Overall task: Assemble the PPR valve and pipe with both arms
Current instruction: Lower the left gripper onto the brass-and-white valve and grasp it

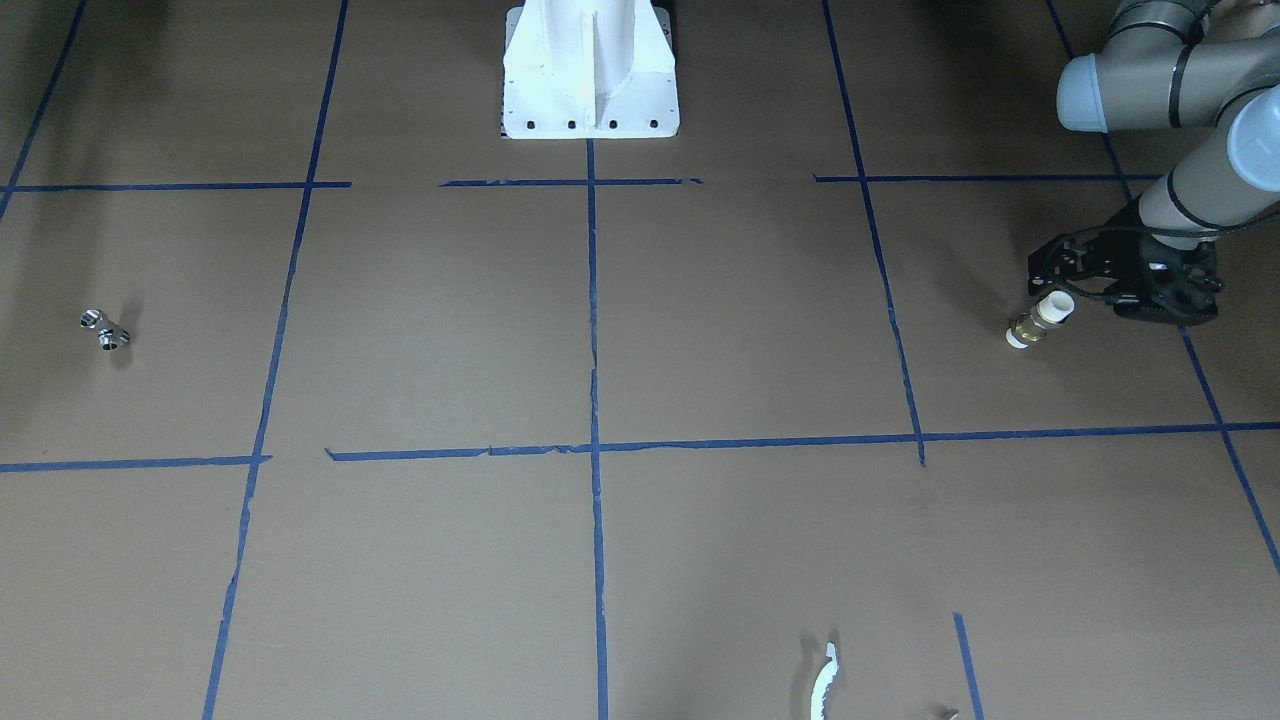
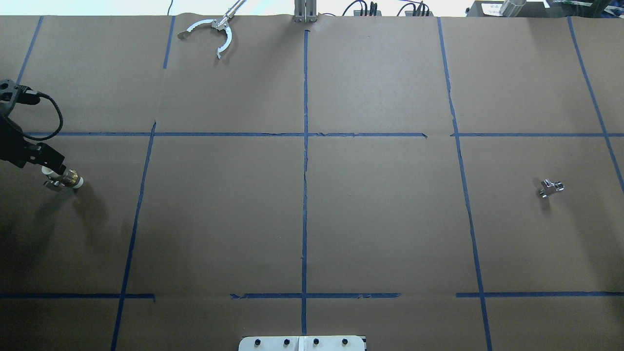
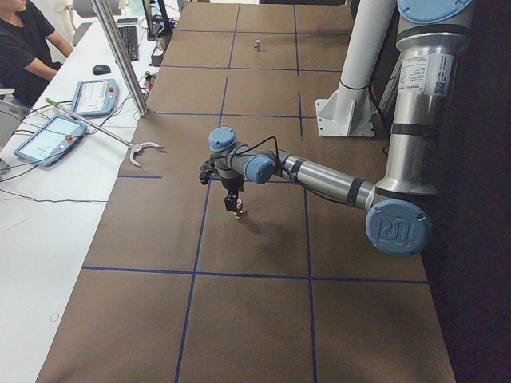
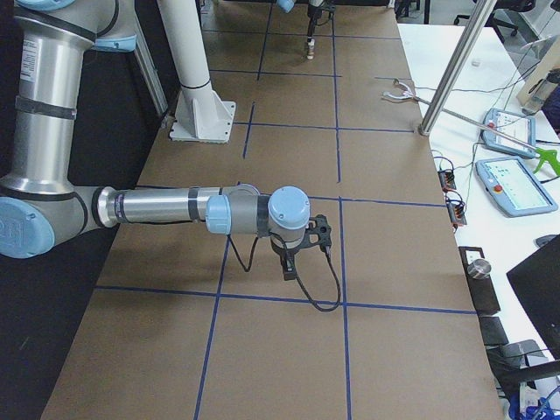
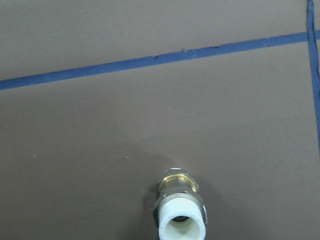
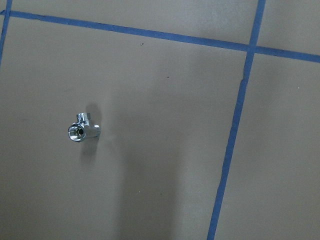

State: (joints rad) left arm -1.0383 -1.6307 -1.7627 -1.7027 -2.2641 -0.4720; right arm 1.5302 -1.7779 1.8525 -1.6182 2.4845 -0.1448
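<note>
Two parts sit well apart, so you need both arms. Your left arm reaches to nine o'clock overhead, its left gripper open above the pipe fitting, probably ready for grasping. You cannot tell whether the right gripper is closed. The valve lies loose at three o'clock.

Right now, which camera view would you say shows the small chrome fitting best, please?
The right wrist view: the chrome fitting is close and sharp, its open port and threaded end visible. Front-facing and overhead views show only a small shiny shape; exterior left, a distant speck; the others, nothing.
</note>
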